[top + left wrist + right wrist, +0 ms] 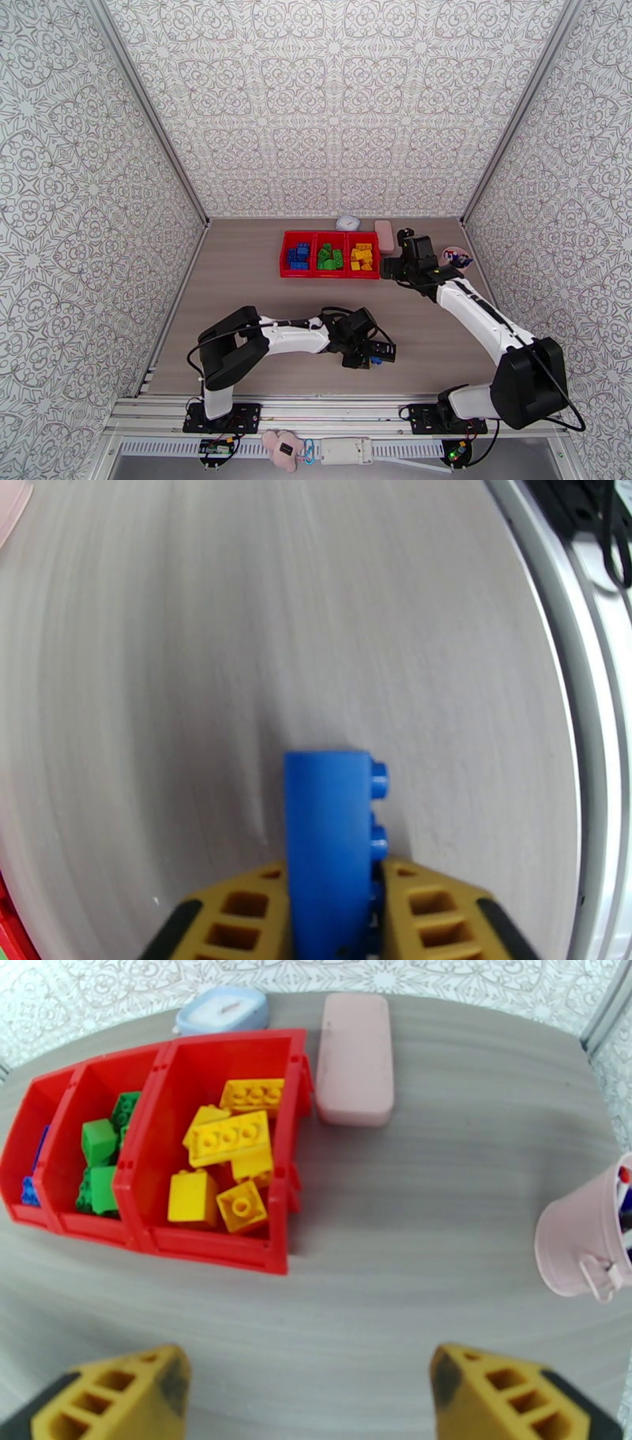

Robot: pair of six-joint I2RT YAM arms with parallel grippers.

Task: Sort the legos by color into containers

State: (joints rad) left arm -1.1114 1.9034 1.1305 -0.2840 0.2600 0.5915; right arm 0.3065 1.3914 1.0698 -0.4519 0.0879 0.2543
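One blue lego (328, 835) fills the left pincer (332, 875); right pincer (310, 1363) gapes (pink case (354, 1059) beside containers (213, 1246)).

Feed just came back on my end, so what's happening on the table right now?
The left gripper holds a blue lego between its fingers, over the table near the arms' bases. The right gripper is open and empty, near the right end of the red tray. The tray's three bins hold blue legos, green legos and yellow legos, one color each.
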